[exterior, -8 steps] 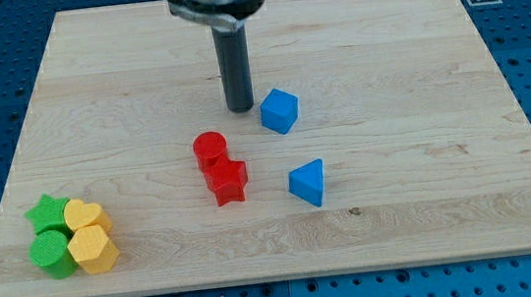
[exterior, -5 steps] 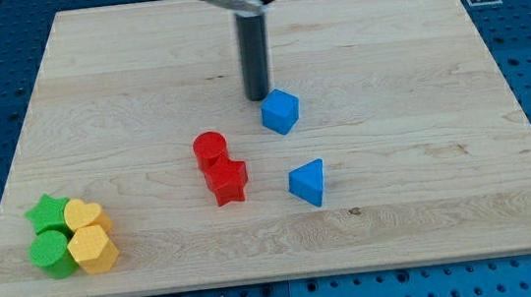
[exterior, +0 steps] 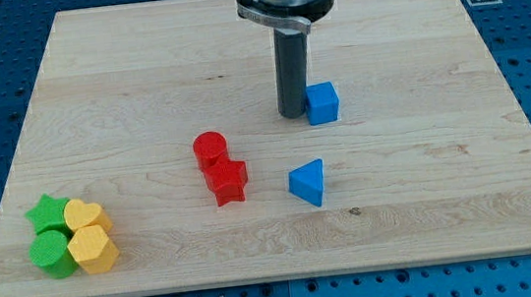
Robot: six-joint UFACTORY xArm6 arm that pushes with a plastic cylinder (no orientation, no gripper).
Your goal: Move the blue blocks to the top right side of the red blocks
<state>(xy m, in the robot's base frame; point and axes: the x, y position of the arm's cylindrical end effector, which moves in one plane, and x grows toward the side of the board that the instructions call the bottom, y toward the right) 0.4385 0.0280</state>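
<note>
My tip [exterior: 293, 115]: a bare rod with no jaws to open or close, touching the blue cube [exterior: 321, 103] on its left side. Cube lies up and right of the red blocks [exterior: 220, 168]; blue wedge [exterior: 308, 182] sits right of them, well below my tip, and probably needs pushing upward.

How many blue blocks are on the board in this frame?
2. The blue cube sits right beside my tip, on its right; the blue triangular block lies below it, right of the red blocks. None appear hidden.

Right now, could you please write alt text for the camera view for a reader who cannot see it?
My tip rests against the left side of a blue cube on a wooden board. A blue triangular block lies below; a red cylinder and red star sit left of it. Green and yellow blocks cluster at the bottom left.
</note>
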